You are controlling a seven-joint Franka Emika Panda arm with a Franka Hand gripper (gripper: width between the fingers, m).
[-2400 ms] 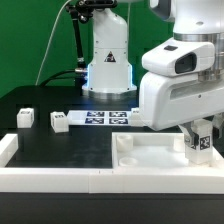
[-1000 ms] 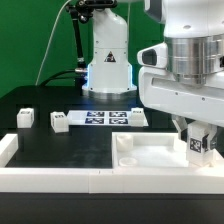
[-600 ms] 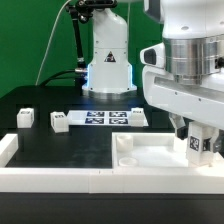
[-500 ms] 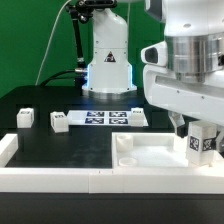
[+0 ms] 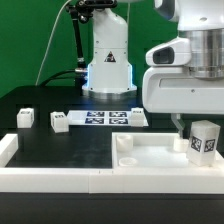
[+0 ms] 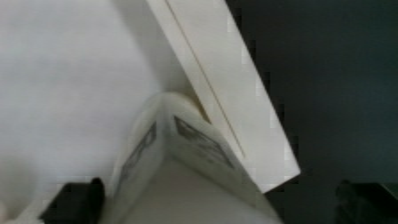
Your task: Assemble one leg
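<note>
The leg [image 5: 205, 140], a small white block with a black-and-white tag, stands upright in the corner of the large white recessed slab [image 5: 150, 160] on the exterior view's right. My gripper [image 5: 198, 118] is just above it, with one dark finger [image 5: 178, 122] showing beside the leg's top. In the wrist view the leg [image 6: 196, 160] lies between my two dark fingertips [image 6: 80, 200], with a gap on each side, so the gripper [image 6: 222, 205] is open and does not grip it. The slab's raised wall [image 6: 214, 70] runs past the leg.
Two more small white tagged blocks [image 5: 25, 117] [image 5: 58, 121] stand on the black table on the exterior view's left. The marker board [image 5: 110, 118] lies behind the slab. The robot's base [image 5: 108, 60] is at the back. A white rim [image 5: 60, 178] runs along the front.
My gripper has let go of the leg. The leg stays standing in the slab's corner, shifted slightly to the exterior view's right.
</note>
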